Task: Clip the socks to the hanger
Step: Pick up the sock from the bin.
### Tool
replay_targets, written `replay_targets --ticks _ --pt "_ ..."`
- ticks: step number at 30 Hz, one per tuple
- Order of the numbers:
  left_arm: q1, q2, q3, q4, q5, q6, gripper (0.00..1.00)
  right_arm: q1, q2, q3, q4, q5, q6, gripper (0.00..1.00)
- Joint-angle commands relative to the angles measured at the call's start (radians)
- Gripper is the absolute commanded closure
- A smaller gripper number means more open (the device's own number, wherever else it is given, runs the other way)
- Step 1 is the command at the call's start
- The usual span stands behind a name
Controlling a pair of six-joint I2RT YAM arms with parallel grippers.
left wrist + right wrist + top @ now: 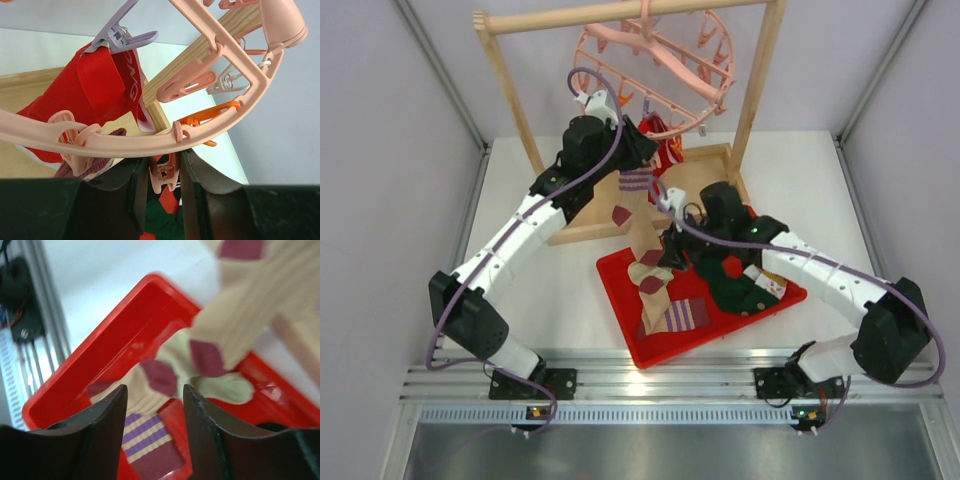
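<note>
1. Overhead, the left gripper [164, 164] clamps its jaws on a pink peg [161, 176] of the hanger [125, 145].
2. The tan sock [645, 240] hangs beside that gripper down into the red tray [618, 300].
3. The right gripper [155, 395] holds its jaws apart above the sock.

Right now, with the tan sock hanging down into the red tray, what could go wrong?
The left gripper pinches a pink peg, yet the cuff of the tan sock shows beside it, not in it; its hold is unclear, so it may drop. The right gripper is open, supporting nothing, and the toe trails in the red tray, where drag could tug it loose. The clipped red sock hangs close and might get knocked.
</note>
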State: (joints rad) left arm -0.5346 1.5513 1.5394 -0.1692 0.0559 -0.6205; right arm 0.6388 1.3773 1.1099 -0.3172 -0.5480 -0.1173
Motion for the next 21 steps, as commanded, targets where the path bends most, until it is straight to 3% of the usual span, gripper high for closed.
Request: replay_targets --ticks 1,5,9,14,21 --pt "0.008 -0.04 -0.013 0.048 0.028 0.001 1.0 0.126 -0.011 -0.035 -0.117 0.065 -0.136 0.53" --pt "0.01 -0.042 -0.015 0.051 0.027 -0.002 1.0 0.206 0.023 -0.074 -0.069 0.192 -0.079 0.49" --pt "0.012 -0.043 -0.012 0.046 0.021 0.001 1.0 0.229 0.039 -0.117 -0.057 0.157 -0.024 0.48" --pt "0.013 -0.05 -0.018 0.043 0.022 0.002 1.0 0.254 -0.003 -0.206 -0.128 0.166 -0.184 0.51" --pt "0.015 -0.048 -0.022 0.054 0.028 -0.002 1.0 0.251 -0.061 -0.314 -0.175 0.236 -0.24 0.47"
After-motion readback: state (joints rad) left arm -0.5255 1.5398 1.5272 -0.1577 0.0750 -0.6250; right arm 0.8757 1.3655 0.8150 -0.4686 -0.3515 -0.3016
